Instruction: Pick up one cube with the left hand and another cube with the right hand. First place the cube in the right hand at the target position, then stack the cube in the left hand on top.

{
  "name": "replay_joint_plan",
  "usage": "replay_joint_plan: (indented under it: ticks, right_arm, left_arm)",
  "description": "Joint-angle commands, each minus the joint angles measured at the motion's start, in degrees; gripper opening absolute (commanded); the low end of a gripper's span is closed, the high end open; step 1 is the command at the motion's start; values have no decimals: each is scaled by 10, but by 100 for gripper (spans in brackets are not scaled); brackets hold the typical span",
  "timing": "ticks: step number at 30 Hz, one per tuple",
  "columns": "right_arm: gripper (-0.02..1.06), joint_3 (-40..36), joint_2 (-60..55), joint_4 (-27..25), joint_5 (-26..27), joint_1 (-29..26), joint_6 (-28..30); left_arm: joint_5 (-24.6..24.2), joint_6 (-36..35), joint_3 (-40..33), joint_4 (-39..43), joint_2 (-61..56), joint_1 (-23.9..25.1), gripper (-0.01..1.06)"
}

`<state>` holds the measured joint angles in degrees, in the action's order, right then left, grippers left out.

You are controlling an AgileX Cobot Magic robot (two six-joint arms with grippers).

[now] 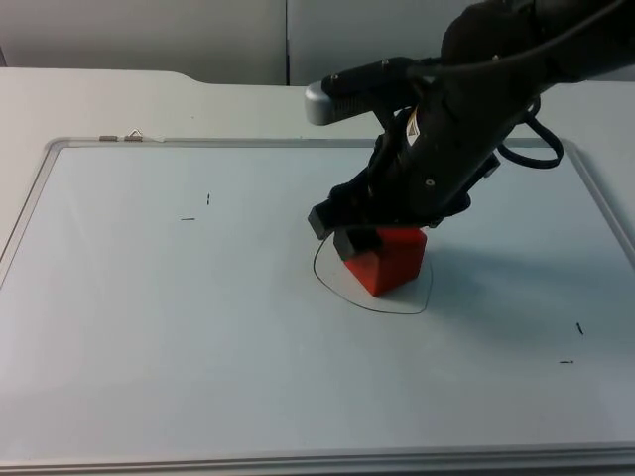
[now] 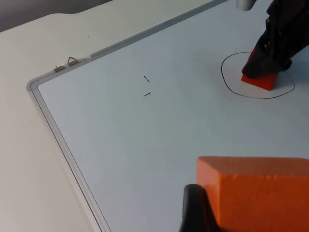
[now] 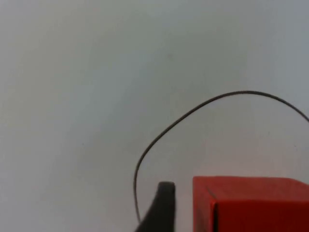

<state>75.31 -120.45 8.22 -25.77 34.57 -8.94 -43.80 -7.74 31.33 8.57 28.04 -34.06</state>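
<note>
The right gripper (image 1: 369, 241) sets the red cube (image 1: 389, 262) inside the drawn circle (image 1: 425, 294), fingers seemingly just parted. The left gripper (image 2: 198, 208) grips the orange cube (image 2: 256, 193) and waits. Next: release, withdraw, then stack.

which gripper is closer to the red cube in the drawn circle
Right. The right gripper is at the red cube inside the drawn circle. The left gripper is well away across the whiteboard, carrying an orange cube.
</note>
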Motion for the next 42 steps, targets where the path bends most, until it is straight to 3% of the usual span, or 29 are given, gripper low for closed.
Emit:
replay_joint_plan:
  ticks: [1,4,10,19,23,27,37,42]
  right_arm:
    - [87,4,-2,4,13,1,-2]
    - [97,10,13,4,11,1,-2]
    - [97,29,91,3,-16,1,1]
    - [97,31,348,3,-31,3,65]
    - [97,25,456,5,-62,3,100]
    - [97,25,561,5,-137,3,120]
    - [97,25,663,2,-172,3,120]
    - [97,14,672,-33,-189,3,122]
  left_arm:
    - [7,-4,-1,-3,-4,-4,0]
    - [7,-4,-1,-3,-4,-4,0]
    - [7,-4,-1,-3,-4,-4,0]
    - [7,-4,-1,-3,-4,-4,0]
    - [7,-4,-1,-3,-4,-4,0]
    - [7,-4,-1,-3,-4,-4,0]
    - [11,-2,-2,-3,-4,-4,0]
    - [42,-2,-1,-11,18,-4,0]
